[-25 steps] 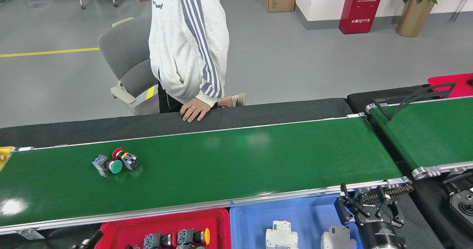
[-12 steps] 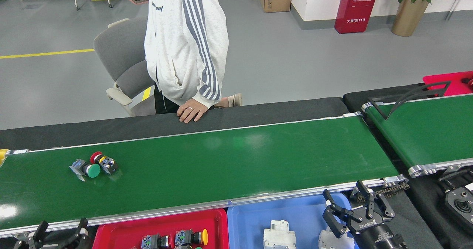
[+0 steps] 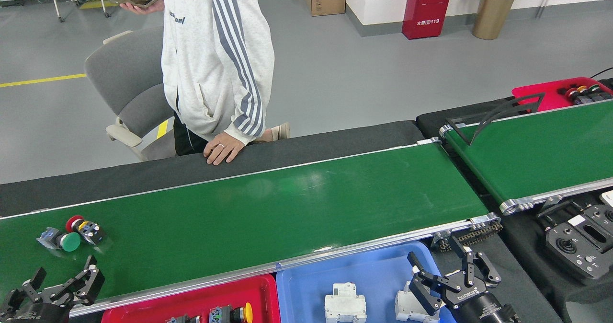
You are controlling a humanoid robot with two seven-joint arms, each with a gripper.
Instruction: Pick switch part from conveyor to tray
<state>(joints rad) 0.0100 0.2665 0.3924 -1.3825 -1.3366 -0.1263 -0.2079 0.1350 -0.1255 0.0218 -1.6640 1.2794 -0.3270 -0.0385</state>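
Two switch parts lie side by side at the left end of the long green conveyor: one with a green button and one with a red button. My left gripper is open over the belt's near edge, just below and in front of them, touching neither. The red tray sits under the near rail with a few switch parts in it. Open and empty, my right gripper hangs above the blue tray.
A person in a white striped hoodie stands behind the belt with a hand resting on the black far border. White breakers lie in the blue tray. A second green belt and a controller are at the right.
The view has swung, so everything has shifted left. The two switch parts have travelled left along the belt. My left gripper has moved closer to them; the right gripper has moved left over the blue tray.
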